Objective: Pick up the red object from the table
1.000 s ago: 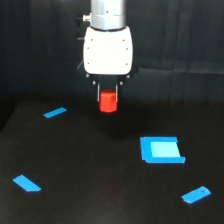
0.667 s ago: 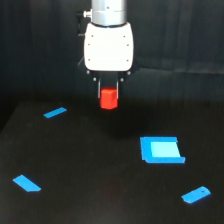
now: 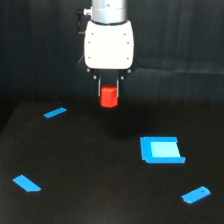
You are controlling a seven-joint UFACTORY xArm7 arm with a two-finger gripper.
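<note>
Red object (image 3: pixel 108 96) in pincer (image 3: pixel 109 93)

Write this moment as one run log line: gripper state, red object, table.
gripper: shut on red object | red object: held between fingers, above table | table: four blue pieces lying flat

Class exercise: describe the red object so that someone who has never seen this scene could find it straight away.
Start at the big white arm housing at the top centre, above the black table. Follow it down to the gripper, whose two dark fingers flank the red object. It is a small stubby red-orange block, the only red thing in view; everything else on the table is a flat blue piece.
</note>
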